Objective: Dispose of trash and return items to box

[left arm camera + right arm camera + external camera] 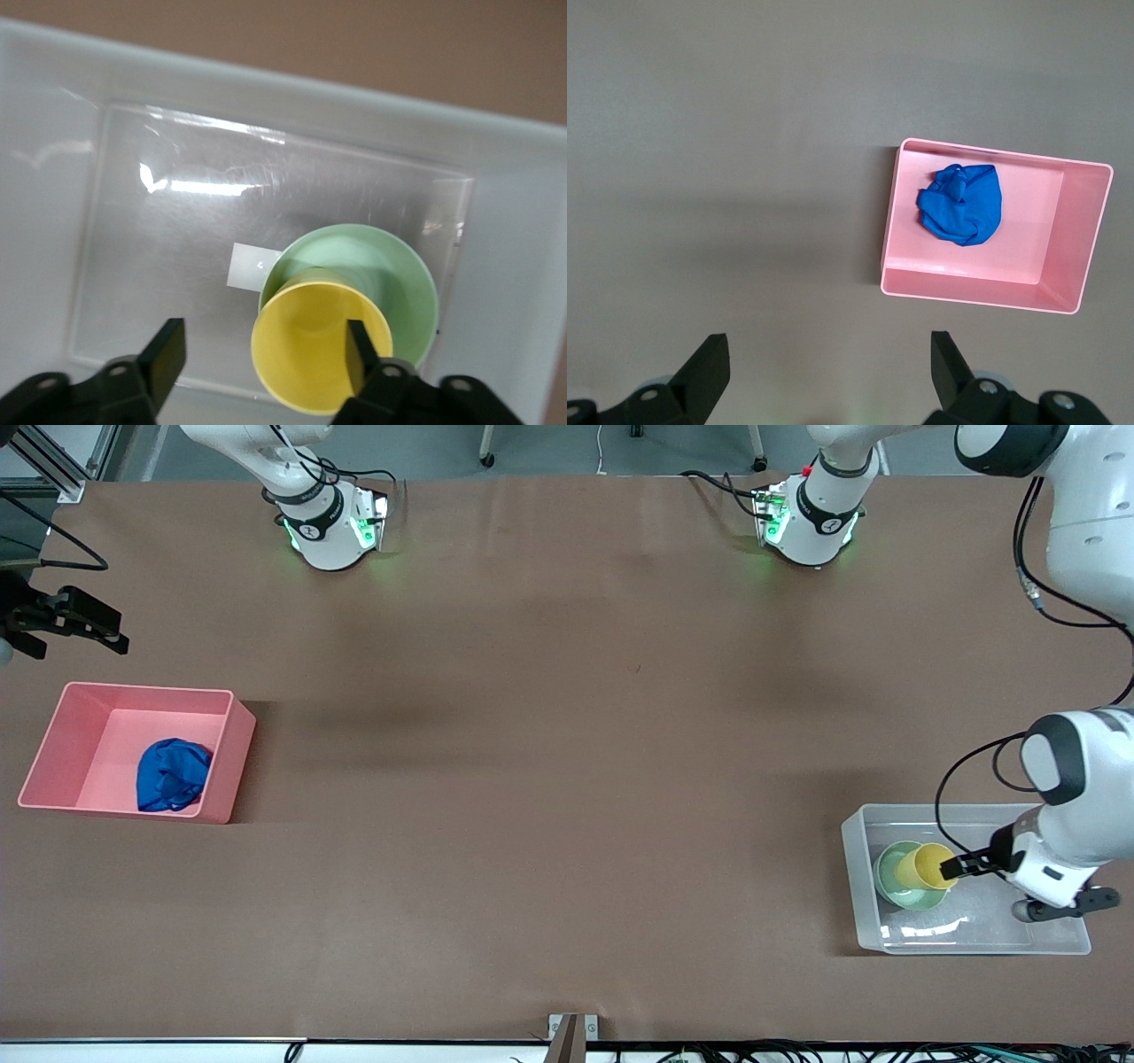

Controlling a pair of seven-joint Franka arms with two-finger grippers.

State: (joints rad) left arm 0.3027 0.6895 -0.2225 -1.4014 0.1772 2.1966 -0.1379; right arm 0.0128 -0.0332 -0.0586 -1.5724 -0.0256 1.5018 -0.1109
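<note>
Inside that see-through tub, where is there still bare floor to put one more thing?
The clear tub is bare along its wall nearest the front camera. The yellow cup stacked in the green bowl crowds one end, with the left gripper open at the cup's rim.

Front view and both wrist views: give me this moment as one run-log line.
left gripper: open at rim of yellow cup in green bowl, in clear box | right gripper: open, waiting | blue trash: in pink bin

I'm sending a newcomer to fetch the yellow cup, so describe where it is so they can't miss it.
Go to the see-through tub at the left arm's end of the table. Inside it sits a pale green bowl, and the yellow cup stands in that bowl, tilted, with the open left gripper at its rim. It is the only yellow thing there.
</note>
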